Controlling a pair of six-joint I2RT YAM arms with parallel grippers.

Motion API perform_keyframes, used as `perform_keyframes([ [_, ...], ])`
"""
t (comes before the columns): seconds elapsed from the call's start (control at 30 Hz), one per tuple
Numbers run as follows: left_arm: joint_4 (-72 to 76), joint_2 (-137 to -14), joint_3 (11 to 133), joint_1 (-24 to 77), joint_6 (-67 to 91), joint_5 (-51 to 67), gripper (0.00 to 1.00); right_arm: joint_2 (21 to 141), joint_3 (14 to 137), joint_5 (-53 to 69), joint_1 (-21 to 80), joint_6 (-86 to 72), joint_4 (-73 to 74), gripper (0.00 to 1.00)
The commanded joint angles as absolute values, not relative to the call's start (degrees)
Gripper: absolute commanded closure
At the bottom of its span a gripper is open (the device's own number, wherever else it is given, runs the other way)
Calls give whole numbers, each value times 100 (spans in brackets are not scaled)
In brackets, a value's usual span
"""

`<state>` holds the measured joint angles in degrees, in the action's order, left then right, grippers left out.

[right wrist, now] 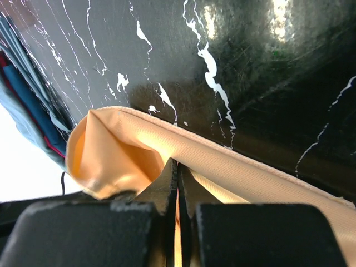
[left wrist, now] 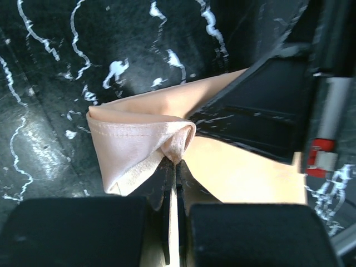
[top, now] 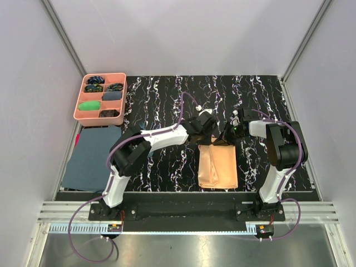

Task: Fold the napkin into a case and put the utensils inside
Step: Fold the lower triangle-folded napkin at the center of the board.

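Observation:
The peach-orange napkin (top: 218,166) lies folded into a narrow rectangle on the black marbled mat between my two arms. Both grippers meet at its far edge. My left gripper (top: 208,133) is shut on a raised fold of the napkin (left wrist: 139,139), the fabric pinched at its tips (left wrist: 177,161). The right gripper (top: 228,135) is shut on the hemmed edge of the napkin (right wrist: 111,156), jaws pressed together (right wrist: 178,167). A dark part of the right gripper (left wrist: 261,111) shows close by in the left wrist view. The utensils are out of view.
A pink compartment tray (top: 78,103) with small coloured bundles stands at the far left. A dark blue-grey cloth (top: 92,156) lies in front of it, on the mat's left side. White walls enclose the table on three sides.

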<state>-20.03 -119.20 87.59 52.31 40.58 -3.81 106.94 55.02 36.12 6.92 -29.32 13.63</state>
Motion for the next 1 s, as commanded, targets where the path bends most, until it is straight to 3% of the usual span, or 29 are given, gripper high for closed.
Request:
perform_keyframes([
  [0.0,-1828,-11865,9167,5203,4184,-106,100,10819,5370,3314,712,-2865,1248,100],
  [0.7,-1889,-12436,9422,5203,4166,167,100,10626,5405,3279,712,-2874,1318,99],
  [0.97,-1942,-12568,9536,5194,4210,114,100,9731,5616,2366,703,-2742,2381,70],
])
